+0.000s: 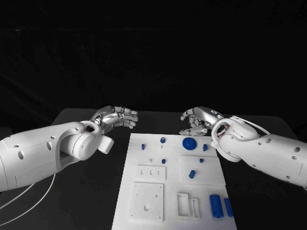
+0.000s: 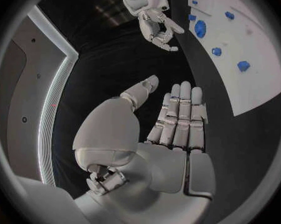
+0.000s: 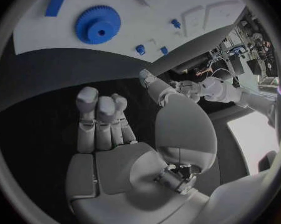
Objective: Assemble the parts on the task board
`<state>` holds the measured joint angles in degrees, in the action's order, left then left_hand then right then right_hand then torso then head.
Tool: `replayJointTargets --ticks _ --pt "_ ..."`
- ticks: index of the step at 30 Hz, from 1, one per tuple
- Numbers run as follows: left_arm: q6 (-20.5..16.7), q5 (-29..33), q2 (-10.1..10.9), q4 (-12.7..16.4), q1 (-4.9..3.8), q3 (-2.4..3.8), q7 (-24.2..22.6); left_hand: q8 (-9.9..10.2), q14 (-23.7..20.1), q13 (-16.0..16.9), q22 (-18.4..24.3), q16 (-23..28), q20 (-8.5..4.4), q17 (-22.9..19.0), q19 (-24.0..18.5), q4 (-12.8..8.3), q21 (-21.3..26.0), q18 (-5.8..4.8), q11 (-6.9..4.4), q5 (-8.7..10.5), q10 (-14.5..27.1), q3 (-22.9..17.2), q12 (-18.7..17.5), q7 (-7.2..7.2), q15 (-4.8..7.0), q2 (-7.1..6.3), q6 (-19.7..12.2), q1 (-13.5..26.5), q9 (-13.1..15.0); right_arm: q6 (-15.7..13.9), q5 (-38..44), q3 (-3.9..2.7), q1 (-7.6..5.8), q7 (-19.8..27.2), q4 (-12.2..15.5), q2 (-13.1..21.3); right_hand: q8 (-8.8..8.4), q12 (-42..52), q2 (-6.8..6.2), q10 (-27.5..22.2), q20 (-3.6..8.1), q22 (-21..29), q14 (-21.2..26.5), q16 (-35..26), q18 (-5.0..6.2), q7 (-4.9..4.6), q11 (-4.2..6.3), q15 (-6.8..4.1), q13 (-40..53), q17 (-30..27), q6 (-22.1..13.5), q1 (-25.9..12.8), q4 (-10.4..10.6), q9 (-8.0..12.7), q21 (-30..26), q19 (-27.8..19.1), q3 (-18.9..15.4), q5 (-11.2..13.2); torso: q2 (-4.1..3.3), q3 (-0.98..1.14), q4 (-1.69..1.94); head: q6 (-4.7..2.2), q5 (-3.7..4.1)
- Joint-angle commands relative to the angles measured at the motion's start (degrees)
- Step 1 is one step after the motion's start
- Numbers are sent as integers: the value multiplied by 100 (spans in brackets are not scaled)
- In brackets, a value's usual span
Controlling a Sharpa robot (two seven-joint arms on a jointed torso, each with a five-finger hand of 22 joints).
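The white task board [image 1: 145, 211] lies in the middle of the black table, with several blue parts on it. A blue gear [image 1: 189, 143] sits near its far edge, small blue pieces [image 1: 163, 140] lie beside it, and two blue cylinders [image 1: 214, 205] lie at the near right. My left hand [image 1: 115, 116] hovers off the board's far left corner, fingers straight and holding nothing [image 2: 174, 127]. My right hand [image 1: 198, 120] hangs just beyond the far edge, behind the gear [image 3: 98, 25], and is also empty, its fingers curled.
The board has raised white blocks and recesses: a square plate [image 1: 147, 201] at the near left and a slotted block [image 1: 188, 205] beside the cylinders. Black table [image 1: 98, 191] surrounds the board on both sides. A thin cable [image 1: 36, 196] trails under my left arm.
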<state>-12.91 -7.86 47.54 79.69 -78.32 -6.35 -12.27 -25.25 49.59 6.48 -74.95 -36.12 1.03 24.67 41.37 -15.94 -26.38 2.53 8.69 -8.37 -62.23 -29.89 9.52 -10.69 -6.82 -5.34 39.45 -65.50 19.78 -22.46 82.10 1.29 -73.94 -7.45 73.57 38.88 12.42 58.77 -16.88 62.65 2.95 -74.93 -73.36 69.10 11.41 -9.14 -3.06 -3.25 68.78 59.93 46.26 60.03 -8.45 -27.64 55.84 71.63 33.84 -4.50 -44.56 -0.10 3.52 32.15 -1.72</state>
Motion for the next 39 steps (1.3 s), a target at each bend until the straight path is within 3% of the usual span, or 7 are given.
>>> replayJointTargets --ticks 1,6,11,14,19,24,39 --pt "67 -1 -8 6 -6 1 -57 22 -43 9 -103 -28 -2 -10 -47 -8 -27 94 -10 27 48 -22 -23 -143 6 -17 -34 33 -7 457 -332 1 -3 316 -53 97 37 35 67 -51 11 -70 26 -27 359 -35 14 -15 -9 12 87 24 -7 9 -39 -45 -35 -32 24 39 -66 -9 -28" --pt "78 1 -24 -21 -5 -3 -60 22 -43 9 -103 -28 -2 -11 -47 -8 -28 94 -10 27 48 -22 -23 -143 6 -17 -34 32 -7 619 -244 6 5 345 -199 54 5 90 82 -32 51 -88 5 5 359 -40 11 -16 -8 45 25 71 -22 30 -9 -13 -89 -70 42 74 -94 -10 -33" --pt "105 6 -48 -57 -2 -6 -64 22 -43 10 -103 -29 -2 -11 -47 -7 -28 94 -11 26 48 -23 -23 -143 6 -14 -34 32 -7 599 27 18 107 325 -236 28 32 173 132 13 85 -100 -37 46 359 -35 15 -18 7 77 69 130 -36 27 30 37 -119 -49 54 109 -97 -2 -31" --pt "104 6 -40 -51 -1 -6 -65 22 -43 10 -103 -29 -2 -11 -47 -7 -28 94 -11 26 47 -24 -23 -143 6 -13 -34 32 -7 564 50 23 182 335 -260 10 41 196 142 25 89 -101 -47 53 359 -30 19 -21 10 84 84 141 -35 27 40 52 -125 -60 54 111 -87 -3 -19" --pt "111 6 -35 -54 -1 -8 -64 21 -43 10 -103 -29 -2 -12 -47 -6 -28 94 -11 26 47 -24 -23 -143 6 -10 -34 32 -7 598 149 32 261 330 -307 -53 59 257 155 54 101 -101 -73 66 359 -21 27 -28 23 100 117 158 -39 28 59 79 -143 -104 40 104 -100 -9 -41" --pt "122 6 -29 -47 0 -8 -62 21 -43 11 -103 -30 -2 -12 -47 -6 -28 94 -12 26 46 -25 -23 -143 6 -8 -34 32 -7 606 255 40 311 305 -333 -50 110 283 181 55 101 -100 -81 64 359 5 51 -49 21 109 213 164 -44 16 65 84 -153 -94 43 86 -87 9 -32" --pt "119 6 8 -44 0 -9 -53 20 -44 12 -103 -31 -2 -14 -48 -4 -29 94 -12 25 46 -26 -24 -143 5 -2 -33 33 -6 652 272 56 470 317 -400 -64 169 296 234 38 89 -91 -83 34 359 55 100 -96 -7 118 342 203 -13 19 55 75 -64 15 45 88 -91 72 -51"
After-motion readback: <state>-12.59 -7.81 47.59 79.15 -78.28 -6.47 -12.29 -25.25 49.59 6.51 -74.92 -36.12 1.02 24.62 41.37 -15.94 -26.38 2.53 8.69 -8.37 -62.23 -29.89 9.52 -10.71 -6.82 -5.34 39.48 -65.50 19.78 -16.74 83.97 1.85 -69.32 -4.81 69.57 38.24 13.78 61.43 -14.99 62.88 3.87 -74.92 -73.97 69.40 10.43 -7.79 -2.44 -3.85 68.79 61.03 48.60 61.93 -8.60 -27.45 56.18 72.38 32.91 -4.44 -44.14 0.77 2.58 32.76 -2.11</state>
